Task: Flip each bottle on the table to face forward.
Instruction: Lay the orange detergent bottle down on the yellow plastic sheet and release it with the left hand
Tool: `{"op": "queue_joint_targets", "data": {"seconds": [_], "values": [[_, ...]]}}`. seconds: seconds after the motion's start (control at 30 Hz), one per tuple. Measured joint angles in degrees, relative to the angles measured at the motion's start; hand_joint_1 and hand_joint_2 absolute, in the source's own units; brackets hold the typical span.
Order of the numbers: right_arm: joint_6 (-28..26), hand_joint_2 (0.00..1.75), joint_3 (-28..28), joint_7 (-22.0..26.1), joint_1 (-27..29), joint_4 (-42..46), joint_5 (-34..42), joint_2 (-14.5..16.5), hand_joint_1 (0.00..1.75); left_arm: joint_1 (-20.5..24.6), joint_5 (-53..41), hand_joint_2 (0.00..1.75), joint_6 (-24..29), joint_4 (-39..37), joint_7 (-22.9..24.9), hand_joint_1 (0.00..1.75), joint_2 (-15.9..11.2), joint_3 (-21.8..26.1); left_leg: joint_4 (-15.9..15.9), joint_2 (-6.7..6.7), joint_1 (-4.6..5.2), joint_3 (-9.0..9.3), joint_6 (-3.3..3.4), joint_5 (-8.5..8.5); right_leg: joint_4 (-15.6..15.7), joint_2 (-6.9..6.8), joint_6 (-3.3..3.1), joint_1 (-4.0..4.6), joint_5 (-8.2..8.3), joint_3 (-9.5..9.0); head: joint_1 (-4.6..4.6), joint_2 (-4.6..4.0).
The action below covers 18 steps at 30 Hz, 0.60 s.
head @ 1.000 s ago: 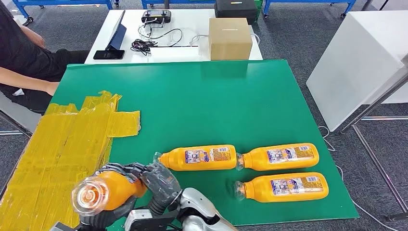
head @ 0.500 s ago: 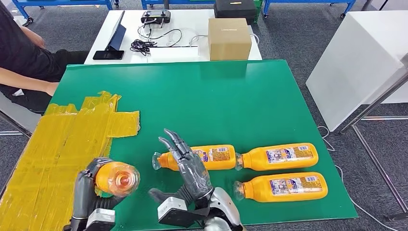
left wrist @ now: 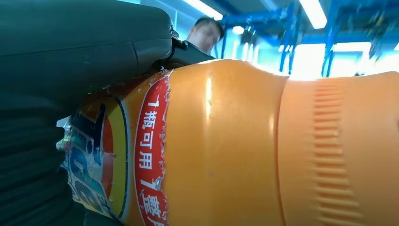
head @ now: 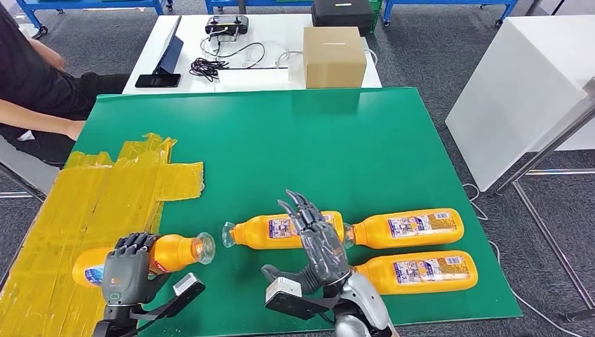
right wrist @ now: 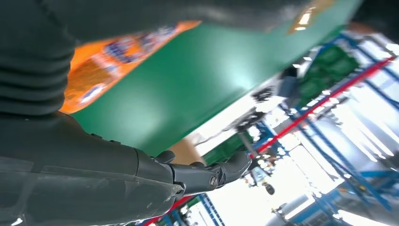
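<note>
The held bottle [head: 158, 254] is on its side in the air above the near left of the green table [head: 295, 154], cap end toward the other bottles, base over the yellow tape patch [head: 84, 217]. The left hand [head: 126, 270] grips its body, fingers wrapped over the top. Just beside its cap lies a second bottle [head: 284, 230]; a third bottle [head: 407, 229] and a fourth bottle [head: 421, 272] lie further right. The right hand [head: 316, 242] hovers over the second bottle, fingers spread and straight, holding nothing. Beyond the green table stands a white table [head: 281, 74] with a cardboard box [head: 335, 57]; a person [head: 35, 91] sits at the left.
</note>
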<state>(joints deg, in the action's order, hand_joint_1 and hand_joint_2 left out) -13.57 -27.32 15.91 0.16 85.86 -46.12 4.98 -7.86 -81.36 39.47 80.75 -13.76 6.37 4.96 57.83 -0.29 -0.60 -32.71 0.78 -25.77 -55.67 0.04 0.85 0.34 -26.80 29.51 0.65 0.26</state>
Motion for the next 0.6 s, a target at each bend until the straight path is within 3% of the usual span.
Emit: {"op": "queue_joint_targets", "data": {"seconds": [0.33, 0.6], "values": [[1.4, 1.75, 1.3, -2.2, -1.4, -2.8, -3.9, -4.6, 0.0, 6.0, 1.4, 1.75, 0.9, -14.4, 0.0, 1.75, -3.2, 0.3, 0.0, -0.04, 0.01, 0.05, 0.0, 0.0, 0.0, -0.01, 0.0, 0.02, -0.01, -0.09, -0.01, 0.0], [1.4, 1.75, 1.3, -2.4, -2.5, -4.7, -4.2, -5.5, 0.0, 8.6, 2.1, 1.75, 1.2, -18.7, -0.4, 1.71, -4.1, 0.3, 0.0, -0.15, 0.0, 0.32, 0.0, 0.03, 0.0, -0.08, -0.01, 0.05, -0.01, -0.39, -0.02, 0.0]]}}
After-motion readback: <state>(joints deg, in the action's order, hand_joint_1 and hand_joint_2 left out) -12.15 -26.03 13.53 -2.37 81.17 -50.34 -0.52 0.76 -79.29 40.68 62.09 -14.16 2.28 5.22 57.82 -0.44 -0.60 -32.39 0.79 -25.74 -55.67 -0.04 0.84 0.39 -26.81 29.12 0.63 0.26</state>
